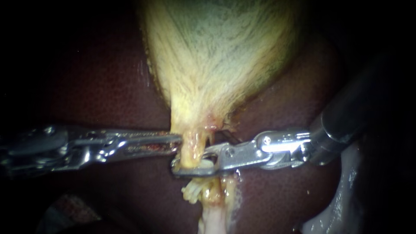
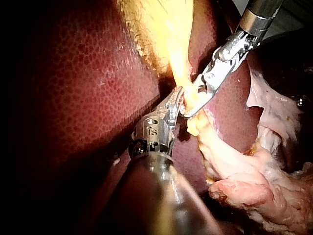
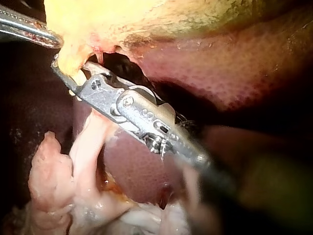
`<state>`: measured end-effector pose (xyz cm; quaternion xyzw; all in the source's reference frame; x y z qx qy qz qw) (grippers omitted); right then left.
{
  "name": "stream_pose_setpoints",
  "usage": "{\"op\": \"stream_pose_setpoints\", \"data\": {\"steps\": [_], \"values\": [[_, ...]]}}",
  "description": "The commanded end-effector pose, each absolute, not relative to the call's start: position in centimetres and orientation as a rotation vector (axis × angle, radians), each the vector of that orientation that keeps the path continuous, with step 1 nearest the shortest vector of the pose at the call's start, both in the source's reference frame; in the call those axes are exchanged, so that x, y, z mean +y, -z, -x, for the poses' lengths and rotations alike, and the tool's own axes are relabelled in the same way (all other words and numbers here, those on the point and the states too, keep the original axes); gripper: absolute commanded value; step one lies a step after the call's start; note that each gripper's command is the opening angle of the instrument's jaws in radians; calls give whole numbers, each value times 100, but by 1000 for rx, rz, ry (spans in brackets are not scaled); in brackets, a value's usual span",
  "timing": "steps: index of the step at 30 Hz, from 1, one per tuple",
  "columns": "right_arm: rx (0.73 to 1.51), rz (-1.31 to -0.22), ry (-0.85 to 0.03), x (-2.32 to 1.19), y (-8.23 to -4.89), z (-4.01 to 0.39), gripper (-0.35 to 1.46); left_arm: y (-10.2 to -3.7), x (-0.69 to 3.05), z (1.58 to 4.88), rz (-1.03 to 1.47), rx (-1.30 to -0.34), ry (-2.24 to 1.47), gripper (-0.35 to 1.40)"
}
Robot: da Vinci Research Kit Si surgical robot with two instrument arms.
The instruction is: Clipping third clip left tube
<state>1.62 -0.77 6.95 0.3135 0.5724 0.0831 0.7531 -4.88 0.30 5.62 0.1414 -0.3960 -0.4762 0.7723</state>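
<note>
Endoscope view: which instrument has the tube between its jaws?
The right instrument: the yellow tube runs between its parted jaws. The left instrument has its tip ending at the tube's side.

Dark red liver [image 1: 108, 86] as bed — pale yellow gallbladder [image 1: 216, 52] lying directly on it.

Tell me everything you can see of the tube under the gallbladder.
The tube is a pale yellow, glistening, soft-looking stalk running down from the gallbladder's narrow end over the dark liver. My left instrument has its jaws shut on its side; my right instrument's tip crosses it just below. Under that it looks frayed and whitish.
</note>
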Motion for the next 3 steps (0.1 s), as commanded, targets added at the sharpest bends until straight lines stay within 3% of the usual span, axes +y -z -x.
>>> {"op": "stream_pose_setpoints", "data": {"steps": [1,3], "values": [[1250,-684,-181,-77,-695,-162,-27,-563,30,488,-307,-858,1032,-35],[1250,-684,-180,-77,-696,-162,-25,-563,30,488,-307,-858,1032,-35]]}}
